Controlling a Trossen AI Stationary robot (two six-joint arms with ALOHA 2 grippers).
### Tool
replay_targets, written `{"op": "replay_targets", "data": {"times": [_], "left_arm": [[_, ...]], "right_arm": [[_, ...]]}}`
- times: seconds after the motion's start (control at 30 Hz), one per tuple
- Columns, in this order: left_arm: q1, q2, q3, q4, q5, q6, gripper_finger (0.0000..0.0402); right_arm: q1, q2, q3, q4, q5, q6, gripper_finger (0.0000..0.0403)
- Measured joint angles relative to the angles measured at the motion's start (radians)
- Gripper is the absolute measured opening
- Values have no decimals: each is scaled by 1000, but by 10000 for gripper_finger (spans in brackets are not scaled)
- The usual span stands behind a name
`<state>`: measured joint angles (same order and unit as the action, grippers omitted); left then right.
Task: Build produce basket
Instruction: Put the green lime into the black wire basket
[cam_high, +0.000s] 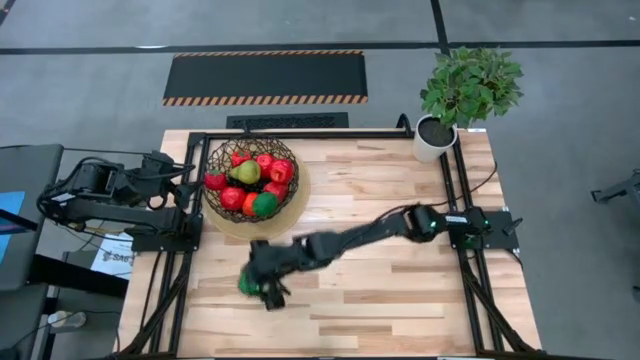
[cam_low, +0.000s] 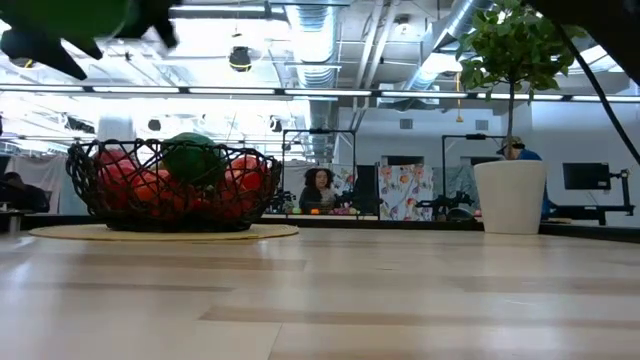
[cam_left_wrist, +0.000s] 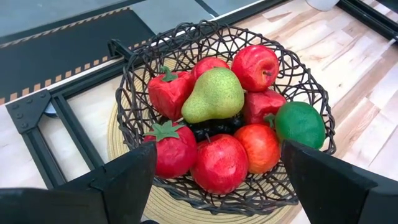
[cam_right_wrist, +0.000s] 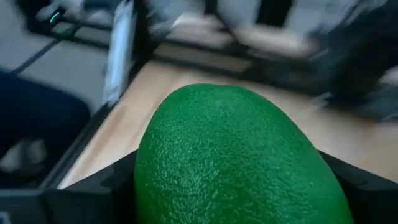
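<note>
Pale wooden table (cam_high: 400, 290) boards carry the basket (cam_high: 252, 176) near the far left corner, heaped with produce (cam_high: 249, 172). Nearer the front, a green oval (cam_high: 248, 284) is clamped in the right gripper (cam_high: 262, 288), largely hidden. Beside the basket, the left gripper (cam_left_wrist: 214, 186) is held wide open.

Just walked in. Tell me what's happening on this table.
The robot is filling a wire basket with toy produce. The right claw is shut on a green oval fruit over the table's near side, apart from the basket. The left claw waits open beside the basket, which already holds apples, peppers, a pear and another green fruit.
</note>
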<state>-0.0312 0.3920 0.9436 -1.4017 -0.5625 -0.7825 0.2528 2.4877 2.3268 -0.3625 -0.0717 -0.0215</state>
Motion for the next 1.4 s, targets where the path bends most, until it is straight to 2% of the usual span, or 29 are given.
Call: {"op": "replay_targets", "data": {"times": [0.2, 0.37, 0.77, 0.97, 1.17, 1.4], "left_arm": [[0, 0, 0, 0, 0, 7, 330], [0, 0, 0, 0, -3, 14, 330], [0, 0, 0, 0, -26, 37, 330], [0, 0, 0, 0, -37, 37, 330], [0, 0, 0, -1, -46, 39, 330], [0, 0, 0, 0, -47, 60, 330]], "right_arm": [[-105, -127, 1, -20, 96, -80, 332], [-212, -155, 1, 25, 124, -63, 338], [-357, 22, 0, 191, 89, -27, 340], [-408, 59, -1, 167, 85, 21, 342], [-412, 59, 0, 156, 57, 20, 344], [-412, 54, 0, 137, 43, 22, 392]]}}
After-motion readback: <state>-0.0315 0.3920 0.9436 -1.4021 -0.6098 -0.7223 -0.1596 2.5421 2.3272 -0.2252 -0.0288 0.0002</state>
